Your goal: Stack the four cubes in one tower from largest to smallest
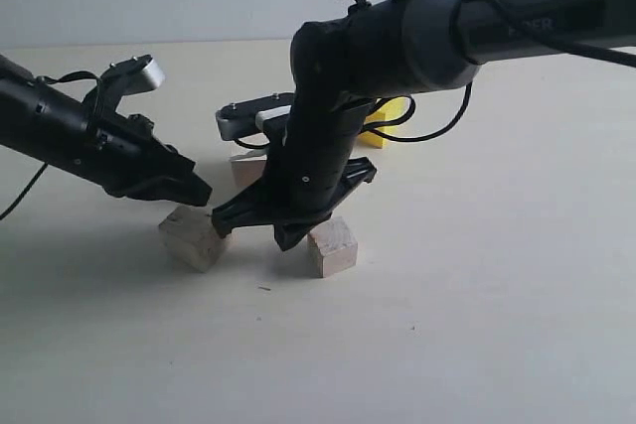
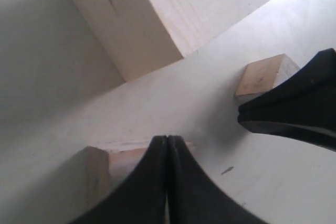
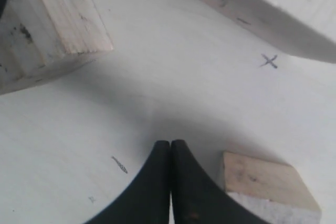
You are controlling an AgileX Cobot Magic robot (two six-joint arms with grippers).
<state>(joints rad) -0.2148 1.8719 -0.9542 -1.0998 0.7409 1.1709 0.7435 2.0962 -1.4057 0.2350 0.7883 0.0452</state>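
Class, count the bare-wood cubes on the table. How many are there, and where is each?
3. The first cube sits at the left gripper tip; the second cube is beside the right gripper; the third cube peeks out behind the right arm, mostly hidden.

The large cube (image 2: 173, 14) is bare pale wood with visible grain; the table (image 1: 497, 325) matt; the jaws smooth black
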